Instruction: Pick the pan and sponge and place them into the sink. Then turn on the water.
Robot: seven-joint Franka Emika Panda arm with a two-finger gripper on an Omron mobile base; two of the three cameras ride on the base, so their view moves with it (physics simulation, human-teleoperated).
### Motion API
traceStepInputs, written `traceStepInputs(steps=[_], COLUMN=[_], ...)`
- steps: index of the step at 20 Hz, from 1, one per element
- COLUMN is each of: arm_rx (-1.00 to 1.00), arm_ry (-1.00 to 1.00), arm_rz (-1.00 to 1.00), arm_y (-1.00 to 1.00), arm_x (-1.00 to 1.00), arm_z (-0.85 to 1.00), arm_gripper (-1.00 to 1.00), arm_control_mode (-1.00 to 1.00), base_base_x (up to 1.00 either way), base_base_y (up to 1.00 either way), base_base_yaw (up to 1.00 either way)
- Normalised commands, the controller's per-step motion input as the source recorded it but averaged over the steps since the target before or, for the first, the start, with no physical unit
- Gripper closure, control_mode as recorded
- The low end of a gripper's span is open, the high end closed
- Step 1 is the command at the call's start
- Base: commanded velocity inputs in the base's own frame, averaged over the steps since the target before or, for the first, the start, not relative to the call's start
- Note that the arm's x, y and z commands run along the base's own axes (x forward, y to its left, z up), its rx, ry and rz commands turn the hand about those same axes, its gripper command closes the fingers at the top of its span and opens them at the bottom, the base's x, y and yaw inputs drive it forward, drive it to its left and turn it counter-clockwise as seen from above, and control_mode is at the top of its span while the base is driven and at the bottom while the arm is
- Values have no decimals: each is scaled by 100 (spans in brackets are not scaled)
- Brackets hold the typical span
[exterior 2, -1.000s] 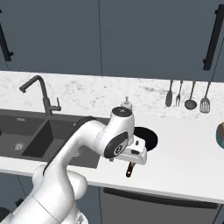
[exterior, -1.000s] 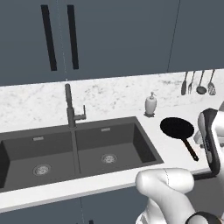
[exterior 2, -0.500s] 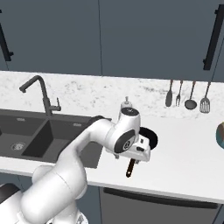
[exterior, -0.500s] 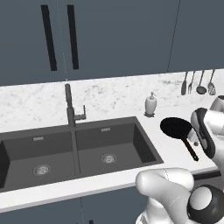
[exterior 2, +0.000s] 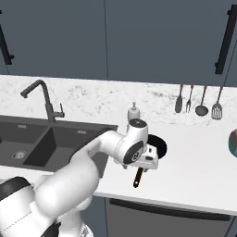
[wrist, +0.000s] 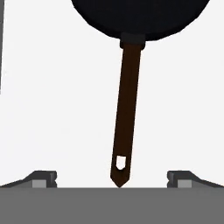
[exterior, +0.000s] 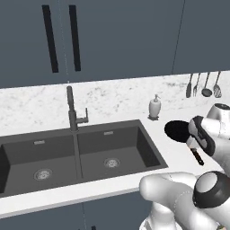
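The black round pan (exterior: pixel 177 130) lies on the white counter right of the sink (exterior: pixel 150 150), its brownish handle (wrist: pixel 126 109) pointing toward the counter's front edge. My gripper (wrist: pixel 113 179) hangs open just above the handle. In the hand view the handle's tip with its small hole sits midway between the two fingertips, touching neither. In the right base view the hand (exterior 2: pixel 144 159) covers the near part of the pan (exterior 2: pixel 160 146), and the handle's end (exterior 2: pixel 137 178) sticks out below it. The sponge is out of view. No stream runs from the dark gooseneck faucet (exterior: pixel 71 108).
A white soap dispenser (exterior: pixel 154 108) stands behind the pan near the sink's back right corner. Several utensils (exterior 2: pixel 196 99) hang on the back wall to the right. A round object (exterior 2: pixel 233 142) sits at the counter's far right edge. Both sink basins (exterior 2: pixel 55 139) hold nothing.
The hand has swung in over the pan's handle, closer to the pan. The jaws have stayed open and the pan has not moved.
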Motion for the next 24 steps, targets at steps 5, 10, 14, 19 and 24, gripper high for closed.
traceStepInputs(steps=[5,10,14,19,24], arm_rx=[0,0,0,0,0], arm_ry=[0,0,1,0,0], arm_rz=[13,11,6,1,0], arm_y=[-24,-22,-1,0,0], arm_x=[44,42,36,16,6], arm_z=[-17,-18,-30,-40,-30], arm_gripper=[-100,-100,-100,-100,-100], arm_control_mode=[-100,-100,-100,-100,-100], base_base_x=[0,0,0,0,0], base_base_y=[0,0,0,0,0], base_base_yaw=[0,0,0,0,0])
